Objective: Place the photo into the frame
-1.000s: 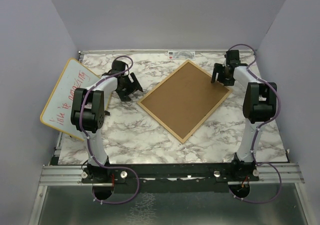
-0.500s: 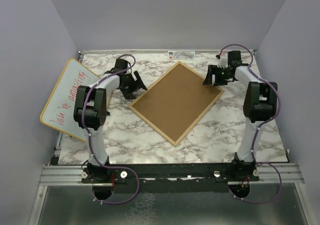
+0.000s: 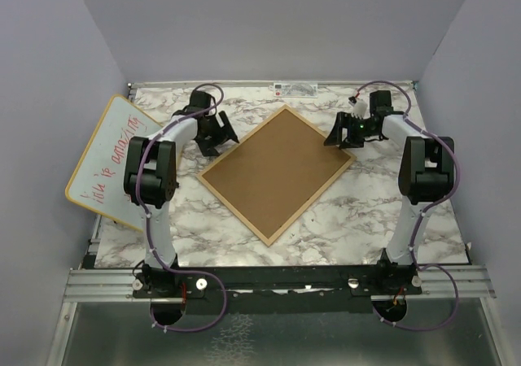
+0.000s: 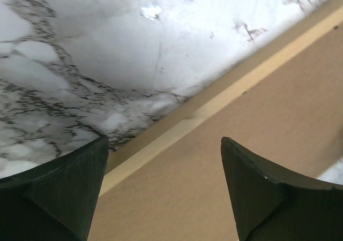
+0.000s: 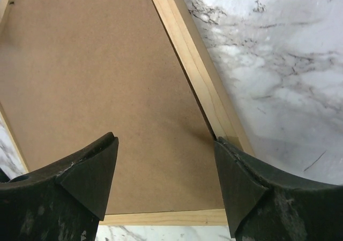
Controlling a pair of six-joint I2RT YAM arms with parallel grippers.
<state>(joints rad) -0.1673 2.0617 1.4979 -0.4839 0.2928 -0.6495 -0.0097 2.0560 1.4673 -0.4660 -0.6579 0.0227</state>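
From the near edge where our arms are bolted, the frame [image 3: 235,211] lies flat and face down on the marble-patterned table [image 3: 195,224], turned corner-on to us. Its brown backing board [image 3: 277,171] faces up, and we judge this is so the back can be opened for the print. The photo shows in none of our views, and we cannot tell whether it sits under the board. Farther out, our left gripper [image 4: 163,144] stands with jaws wide apart over the frame's left rail, holding nothing. Our right gripper [image 5: 166,142] is likewise spread and empty over the right corner, and together they flank the frame, probably to steady it. A whiteboard with red writing [image 3: 106,159] leans at the left wall. Plain lilac-grey walls [image 3: 269,24] close the far side
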